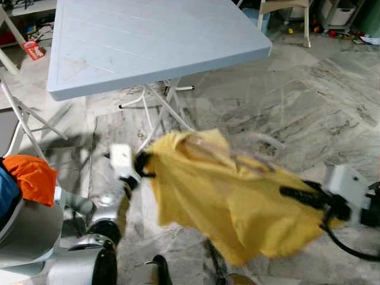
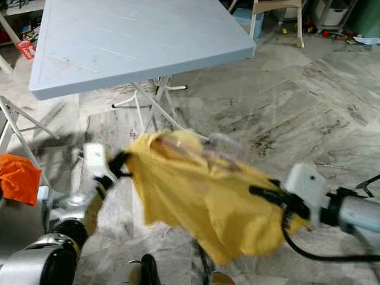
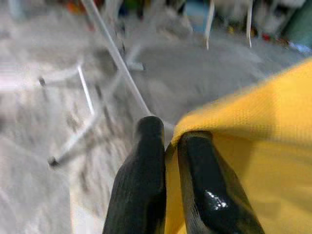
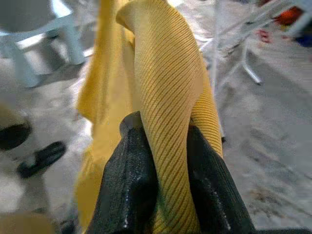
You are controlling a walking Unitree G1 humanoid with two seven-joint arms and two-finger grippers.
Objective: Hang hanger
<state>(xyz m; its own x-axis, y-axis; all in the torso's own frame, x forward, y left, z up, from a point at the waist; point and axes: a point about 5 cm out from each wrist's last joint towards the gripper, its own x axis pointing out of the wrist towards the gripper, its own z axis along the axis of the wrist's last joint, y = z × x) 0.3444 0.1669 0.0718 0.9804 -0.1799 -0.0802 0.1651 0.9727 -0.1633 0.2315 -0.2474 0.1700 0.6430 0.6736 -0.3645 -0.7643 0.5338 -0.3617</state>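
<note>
A yellow garment (image 1: 225,202) hangs stretched between my two grippers, high over the marble floor. A clear plastic hanger (image 1: 243,153) shows faintly at its upper edge, partly inside the cloth and blurred. My left gripper (image 1: 142,164) is shut on the garment's left corner; in the left wrist view its fingers (image 3: 146,165) pinch the yellow edge (image 3: 253,131). My right gripper (image 1: 292,193) is shut on the garment's right side; in the right wrist view a ribbed yellow fold (image 4: 168,87) stands up between the two black fingers (image 4: 129,180).
A light blue folding table (image 1: 148,41) stands just ahead, its white legs (image 1: 160,107) close behind the garment. An orange cloth (image 1: 32,177) lies on the rim of a grey bin at my left. A beige chair (image 1: 285,9) and clutter stand at the back right. Open marble floor (image 1: 309,101) lies to the right.
</note>
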